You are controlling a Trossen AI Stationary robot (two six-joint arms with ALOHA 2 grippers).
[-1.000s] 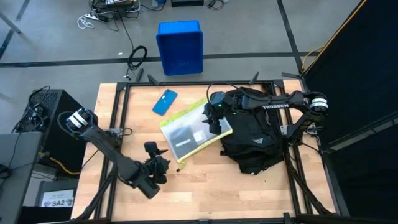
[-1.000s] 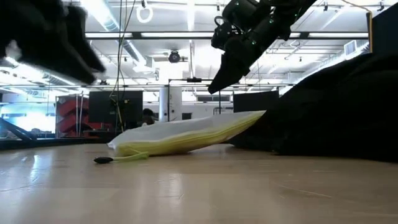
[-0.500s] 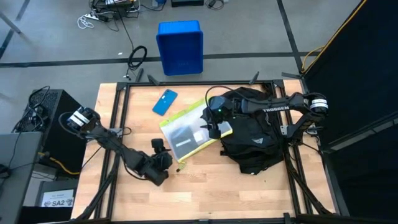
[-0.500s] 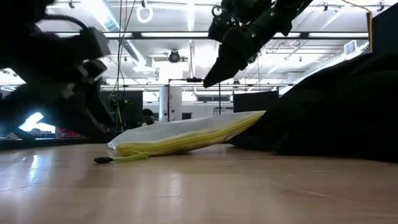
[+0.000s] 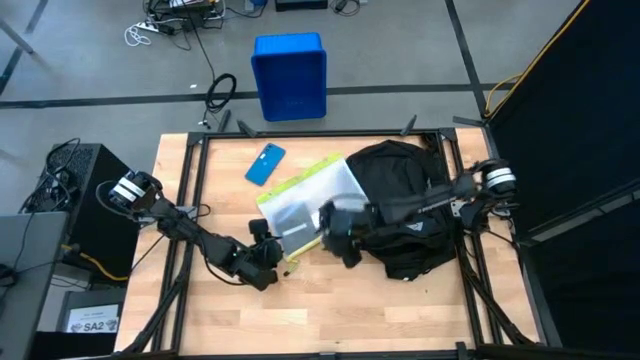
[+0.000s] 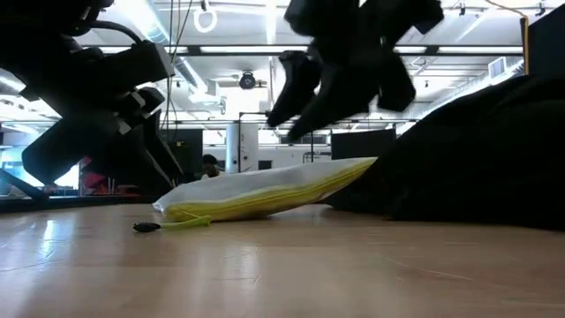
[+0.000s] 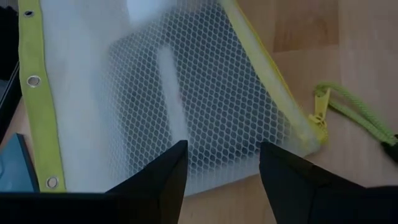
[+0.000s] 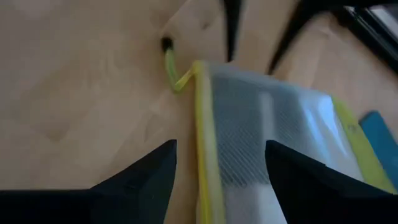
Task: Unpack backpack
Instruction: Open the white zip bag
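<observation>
The black backpack (image 5: 405, 200) lies on the table's right half. A white mesh pouch with yellow trim (image 5: 300, 205) lies left of it, its right end propped up on the backpack (image 6: 477, 150). The pouch's green pull cord (image 6: 172, 224) lies on the wood. My left gripper (image 5: 272, 262) is open just off the pouch's near corner, and the pouch's mesh (image 7: 155, 93) shows ahead between its fingers. My right gripper (image 5: 335, 238) is open and hovers above the pouch's near edge (image 8: 202, 124), clear of it in the low view (image 6: 309, 97).
A blue phone (image 5: 265, 163) lies flat at the table's far left. A blue bin (image 5: 290, 75) stands on the floor beyond the far edge. Bare wood (image 5: 330, 310) runs along the near edge. Black frame rails border the table's sides.
My right gripper has swung from above the pouch's far end toward the table's near edge and left, sinking a little and rolling about its axis. My left gripper has moved right and down toward the pouch's near corner. The pouch and the backpack have stayed put.
</observation>
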